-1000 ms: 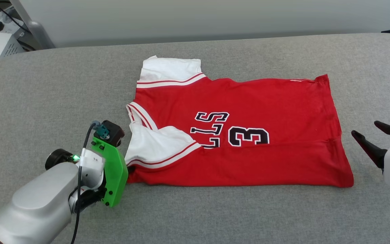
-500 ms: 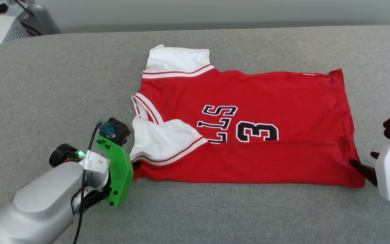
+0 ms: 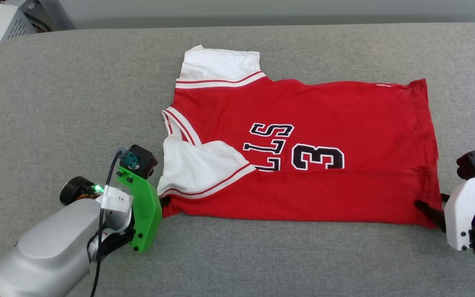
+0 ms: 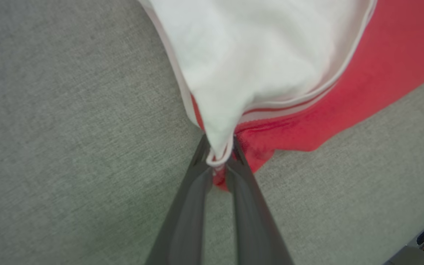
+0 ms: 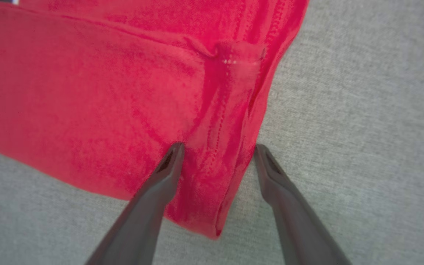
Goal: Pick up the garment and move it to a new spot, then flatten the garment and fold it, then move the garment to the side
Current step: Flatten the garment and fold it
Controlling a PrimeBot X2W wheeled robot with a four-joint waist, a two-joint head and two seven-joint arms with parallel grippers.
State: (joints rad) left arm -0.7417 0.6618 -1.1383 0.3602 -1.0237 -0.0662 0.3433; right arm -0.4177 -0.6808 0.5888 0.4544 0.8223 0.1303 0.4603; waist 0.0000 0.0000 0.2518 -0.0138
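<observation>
Garment [image 3: 303, 165] lies mid-frame in the head view on grey padding [image 3: 76, 103], collar toward frame left, hem toward frame right. Its near strip is already folded over, with a white sleeve [image 3: 196, 169] on top at lower left. Left gripper [image 4: 217, 162]: fingers almost together, pinching the sleeve's tip and a bit of red cloth with it. Right gripper [image 5: 217, 147]: fingers spread wide, holding nothing, straddling the hem corner at the lower right of the head view. In its wrist view one finger rests on the red cloth and the other sits just beside the edge, on the padding. Step in hand, as I judge it, is securing the second near corner for the next fold. To do it well, push the right fingers a little deeper so that they close over every layer and the stitched hem, not the top layer alone. Then raise both corners together, with the near edge taut between them, so the sleeve doesn't slip out. Hard to make out: the green bracket [image 3: 142, 206] hides the left fingertips in the head view. I cannot tell how many layers the left grip holds. The fold covers part of the lettering [image 3: 295, 150]. The right arm is cut off at the frame edge.
</observation>
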